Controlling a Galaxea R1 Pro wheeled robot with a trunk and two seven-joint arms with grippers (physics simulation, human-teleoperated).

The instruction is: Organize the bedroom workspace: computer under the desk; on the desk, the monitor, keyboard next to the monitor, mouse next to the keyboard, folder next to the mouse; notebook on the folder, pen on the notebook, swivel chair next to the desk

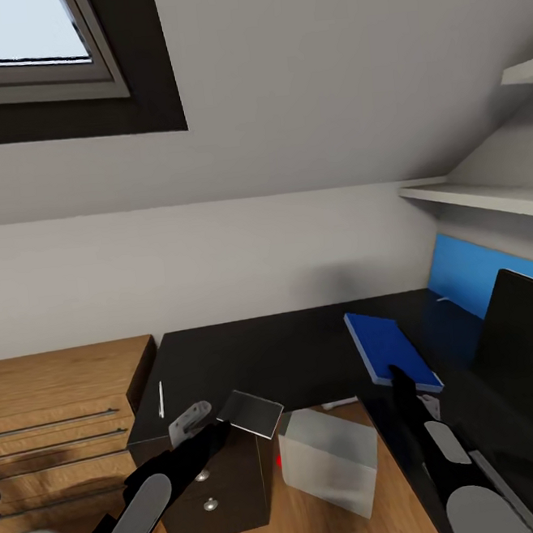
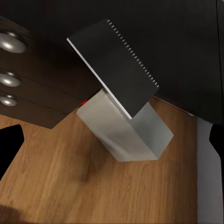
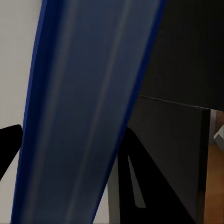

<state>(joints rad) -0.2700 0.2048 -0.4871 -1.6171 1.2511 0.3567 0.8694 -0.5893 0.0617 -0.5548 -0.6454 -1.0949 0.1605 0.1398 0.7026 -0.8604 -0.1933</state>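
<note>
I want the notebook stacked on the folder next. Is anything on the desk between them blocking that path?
Nothing visible does. The notebook is at the left tool by the desk edge; bare desktop runs to the folder. The pen lies on the other side.

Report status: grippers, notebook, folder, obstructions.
Left gripper open at notebook, which juts over the desk edge above computer. Right gripper at folder, grip unclear. Pen on desk.

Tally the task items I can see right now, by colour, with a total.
Blue: 1, the folder
Dark grey or black: 2, the notebook and the monitor
Pale grey-white: 2, the computer and the pen
Total: 5
</note>
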